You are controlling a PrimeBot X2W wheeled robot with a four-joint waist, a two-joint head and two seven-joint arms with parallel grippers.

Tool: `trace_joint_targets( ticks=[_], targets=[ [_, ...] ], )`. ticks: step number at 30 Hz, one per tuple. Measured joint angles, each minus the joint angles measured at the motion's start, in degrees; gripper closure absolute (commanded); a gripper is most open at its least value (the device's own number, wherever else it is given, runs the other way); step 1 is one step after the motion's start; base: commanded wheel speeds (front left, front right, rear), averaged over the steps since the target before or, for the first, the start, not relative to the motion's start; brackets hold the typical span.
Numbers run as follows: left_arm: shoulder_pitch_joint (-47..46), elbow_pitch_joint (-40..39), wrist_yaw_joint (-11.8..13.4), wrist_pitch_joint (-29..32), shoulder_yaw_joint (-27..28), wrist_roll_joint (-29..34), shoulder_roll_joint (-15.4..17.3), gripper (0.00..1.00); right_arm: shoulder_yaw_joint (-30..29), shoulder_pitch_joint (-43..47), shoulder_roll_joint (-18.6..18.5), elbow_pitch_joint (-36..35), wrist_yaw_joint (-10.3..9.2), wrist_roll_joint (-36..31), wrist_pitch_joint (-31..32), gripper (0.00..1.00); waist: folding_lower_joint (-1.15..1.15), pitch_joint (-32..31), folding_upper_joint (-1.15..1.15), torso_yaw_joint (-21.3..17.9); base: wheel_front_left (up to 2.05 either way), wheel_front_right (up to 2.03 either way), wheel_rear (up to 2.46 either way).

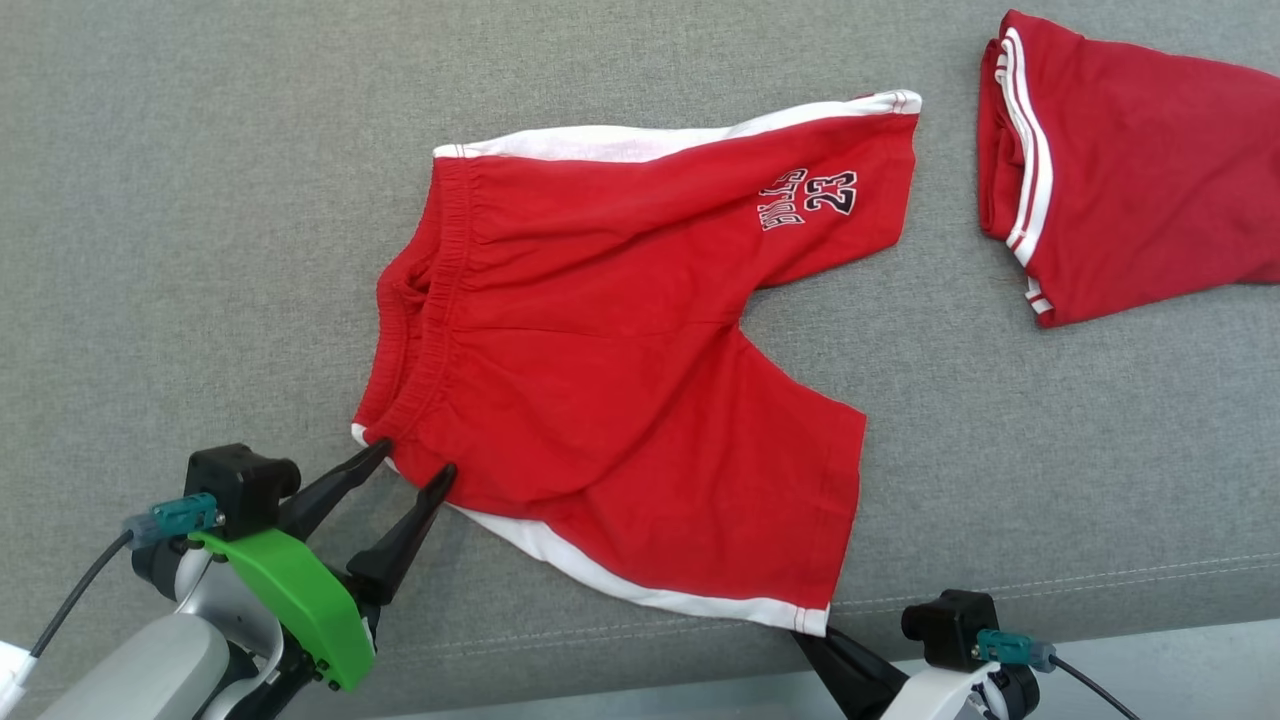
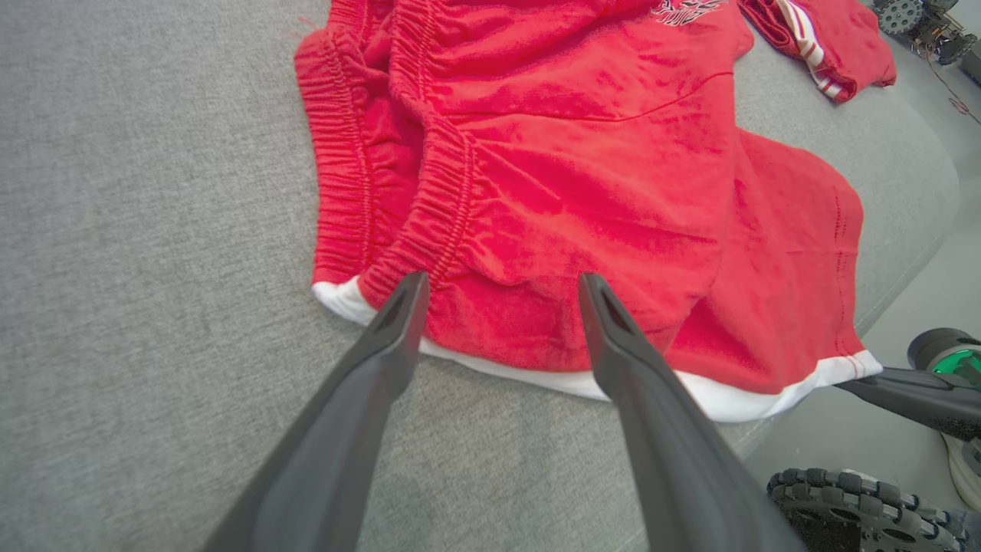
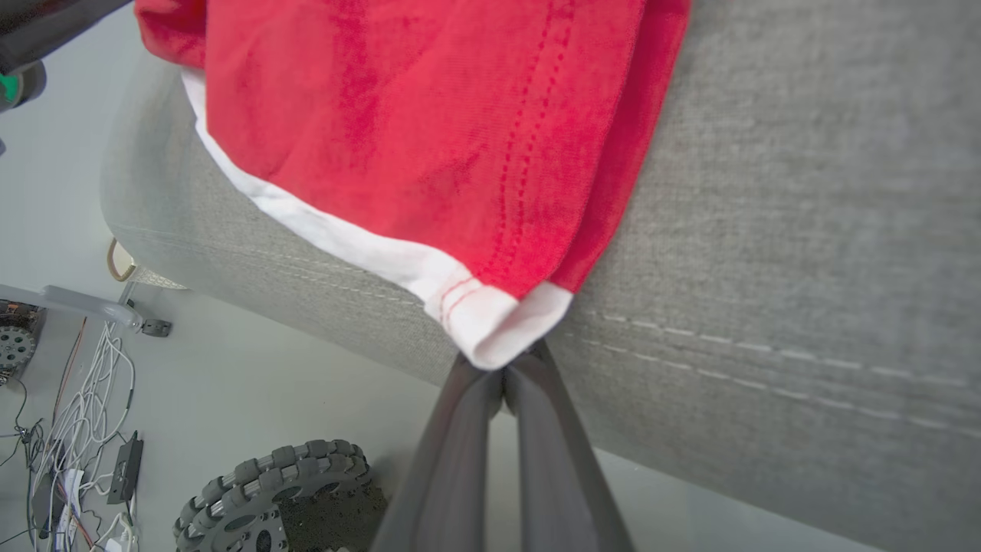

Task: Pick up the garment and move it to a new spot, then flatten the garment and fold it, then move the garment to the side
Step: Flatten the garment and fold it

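1. Currently, red shorts [image 1: 620, 370] lie spread on grey cushion [image 1: 150, 200], waistband toward robot's left.
2. Left gripper [image 1: 417, 458]: fingers apart, straddling near waistband corner.
3. Right gripper [image 3: 503, 383]: closed on near leg's white hem corner at cushion's front edge.
4. Near edge thus appears to run gripper to gripper.

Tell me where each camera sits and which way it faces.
Head view: above, looking down on the red shorts on the grey cushion; left gripper lower left, right gripper lower right.
Left wrist view: low over the cushion, along its open fingers toward the waistband corner.
Right wrist view: at the cushion's front edge, along shut fingers pinching the white hem corner.
Shared: head and left wrist views show the second red garment.
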Motion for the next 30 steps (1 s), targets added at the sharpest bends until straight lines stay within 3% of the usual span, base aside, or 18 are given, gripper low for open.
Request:
trace_joint_targets(
  ticks=[12,30],
  targets=[
    [-4.78,-1.98,-0.16,0.48,-7.01,5.52,6.46,0.00,0.25,-0.67,0.55,1.12,0.47,0.53,-0.08,1.00,0.00,-0.14,0.00,-0.83,0.00,0.00,0.00],
    [-8.84,2.27,-0.18,-3.41,-11.70,11.80,10.35,0.00,0.27,-1.12,0.90,1.60,1.00,0.98,-0.76,1.00,0.00,0.78,0.00,-1.49,0.00,0.00,0.00]
  ],
)
